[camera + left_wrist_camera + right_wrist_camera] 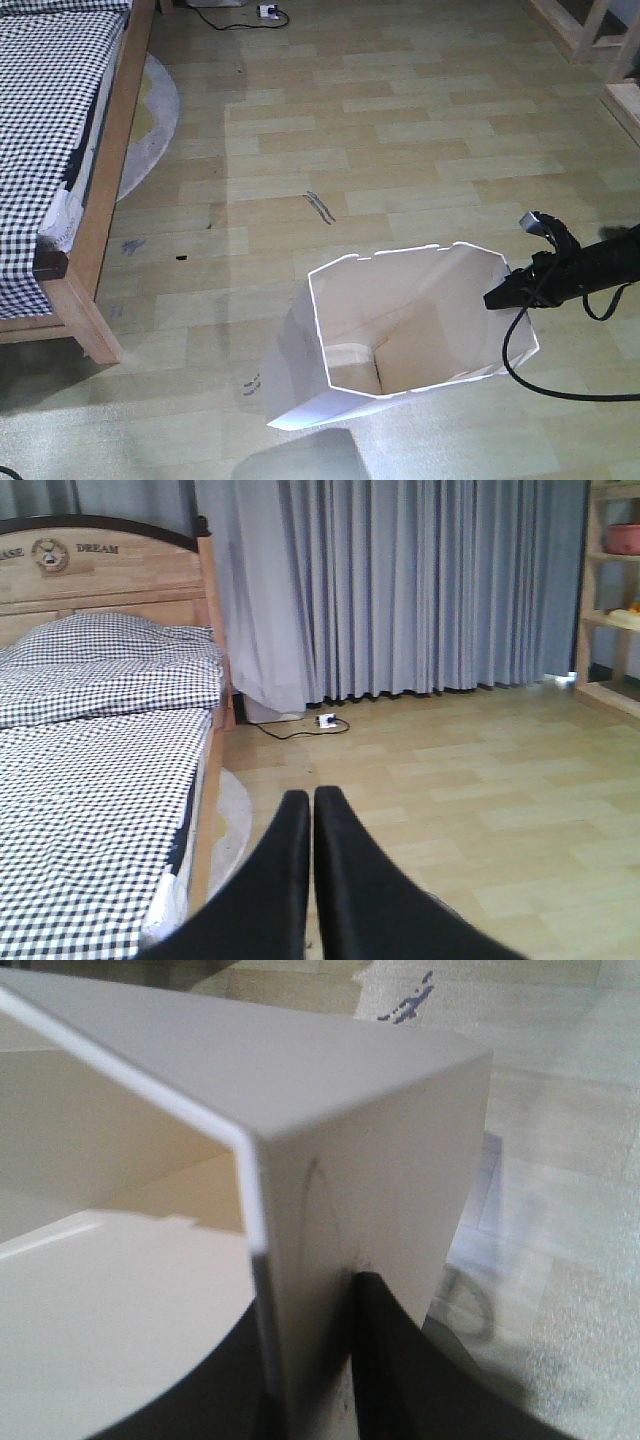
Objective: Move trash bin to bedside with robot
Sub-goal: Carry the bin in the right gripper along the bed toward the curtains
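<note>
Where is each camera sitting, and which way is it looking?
Front view: up high, looking down at trash bin and bed; right claw shows.
Left wrist view: behind the shut left claw, facing bed and curtains.
Right wrist view: at the bin's rim; right claw pinches its wall.
Front and left wrist both see the bed.
</note>
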### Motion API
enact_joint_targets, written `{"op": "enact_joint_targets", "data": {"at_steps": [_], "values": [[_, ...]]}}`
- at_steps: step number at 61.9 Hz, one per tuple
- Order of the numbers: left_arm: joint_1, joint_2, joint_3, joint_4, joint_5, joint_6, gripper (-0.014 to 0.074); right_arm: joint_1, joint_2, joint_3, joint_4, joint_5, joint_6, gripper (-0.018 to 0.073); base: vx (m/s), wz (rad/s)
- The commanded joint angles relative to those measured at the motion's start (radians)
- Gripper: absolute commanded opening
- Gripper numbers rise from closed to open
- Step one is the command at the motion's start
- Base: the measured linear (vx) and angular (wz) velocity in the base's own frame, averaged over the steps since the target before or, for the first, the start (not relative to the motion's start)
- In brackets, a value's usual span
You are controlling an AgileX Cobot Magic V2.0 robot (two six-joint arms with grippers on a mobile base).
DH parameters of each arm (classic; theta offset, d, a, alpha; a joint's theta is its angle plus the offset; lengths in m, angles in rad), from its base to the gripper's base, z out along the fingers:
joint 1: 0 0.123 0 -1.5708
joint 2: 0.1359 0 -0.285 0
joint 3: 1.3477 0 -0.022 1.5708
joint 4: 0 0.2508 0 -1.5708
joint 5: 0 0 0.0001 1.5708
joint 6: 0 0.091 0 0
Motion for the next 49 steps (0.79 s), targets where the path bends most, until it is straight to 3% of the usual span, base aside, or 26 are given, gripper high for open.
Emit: {"op": "enact_joint_targets", "data": {"at_steps": [1, 49], "values": [[-0.006, -0.008, 0.012, -0.009, -0.075, -0.014, -0.0006, -0.005, -0.079, -0.012, 0.131, 0.239, 0.013, -0.0004, 0.24, 0.17], [-0.006, -0.008, 0.012, -0.009, -0.075, -0.014, -0.0006, -0.002, -0.079, -0.012, 0.136, 0.239, 0.013, -0.0004, 0.24, 0.21]]}}
